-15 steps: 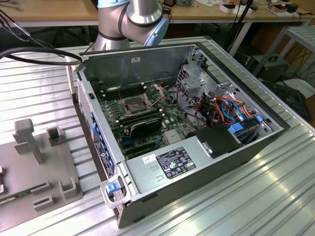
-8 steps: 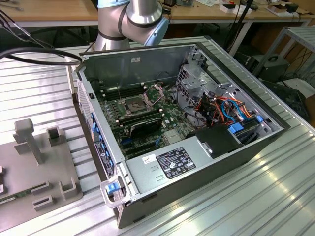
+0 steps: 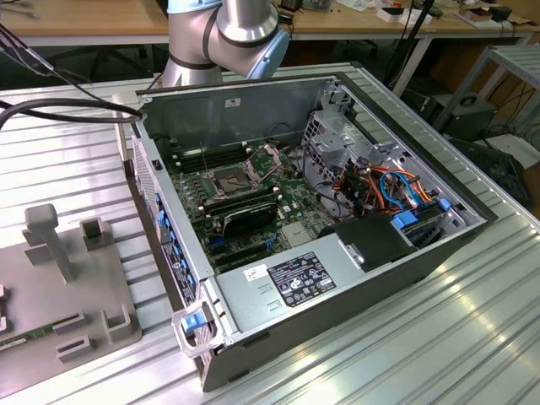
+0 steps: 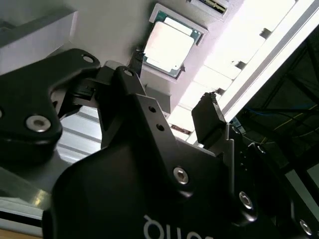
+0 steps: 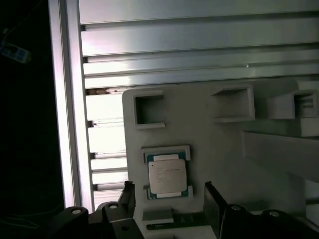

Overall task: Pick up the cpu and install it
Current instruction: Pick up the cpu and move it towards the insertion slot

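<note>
The cpu (image 5: 168, 177) is a small square chip with a silver-grey top on a green edge. It lies flat in a recess of the grey fixture plate (image 5: 224, 144), also seen in the second wrist view as the cpu (image 4: 169, 46). My gripper (image 5: 169, 196) hovers over it, open, with one black finger on each side and nothing between them; in the second wrist view the gripper (image 4: 172, 84) stands clear of the chip. The dark socket (image 3: 232, 179) with its hinged metal frame sits on the motherboard inside the computer case.
The open computer case (image 3: 405, 278) lies on the ribbed aluminium table (image 3: 472, 337), holding a power supply (image 3: 287, 283), a long black card (image 3: 246, 221) and coloured cables (image 3: 380, 190). The grey fixture plate (image 3: 51, 287) carries upright posts and empty pockets (image 5: 148, 110). The table's edge (image 5: 67, 124) runs beside the fixture.
</note>
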`<state>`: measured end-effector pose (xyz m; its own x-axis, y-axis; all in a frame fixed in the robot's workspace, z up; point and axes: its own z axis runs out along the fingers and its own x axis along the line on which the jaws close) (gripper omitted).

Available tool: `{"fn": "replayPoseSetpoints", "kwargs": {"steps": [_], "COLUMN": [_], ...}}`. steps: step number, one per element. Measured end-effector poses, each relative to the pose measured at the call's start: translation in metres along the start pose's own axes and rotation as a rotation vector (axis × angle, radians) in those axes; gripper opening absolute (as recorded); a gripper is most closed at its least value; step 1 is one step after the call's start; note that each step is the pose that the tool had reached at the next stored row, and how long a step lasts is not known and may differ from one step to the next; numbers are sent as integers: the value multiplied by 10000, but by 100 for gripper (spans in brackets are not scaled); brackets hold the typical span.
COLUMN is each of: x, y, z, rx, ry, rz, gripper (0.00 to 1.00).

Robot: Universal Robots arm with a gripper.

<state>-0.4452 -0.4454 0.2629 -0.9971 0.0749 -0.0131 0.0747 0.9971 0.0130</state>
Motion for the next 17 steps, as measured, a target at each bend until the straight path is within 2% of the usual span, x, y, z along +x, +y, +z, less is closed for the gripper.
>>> {"fn": "replayPoseSetpoints", "kwargs": {"steps": [11, 14, 16, 17], "x": [4, 3, 2, -17], "y": [-4, -25, -33, -56], "z": [204, 292, 311, 368], "rx": [0, 1, 1, 1], "ry": [0, 1, 1, 1], "rz": [1, 1, -1, -7], "gripper": [67, 67, 67, 67]}}
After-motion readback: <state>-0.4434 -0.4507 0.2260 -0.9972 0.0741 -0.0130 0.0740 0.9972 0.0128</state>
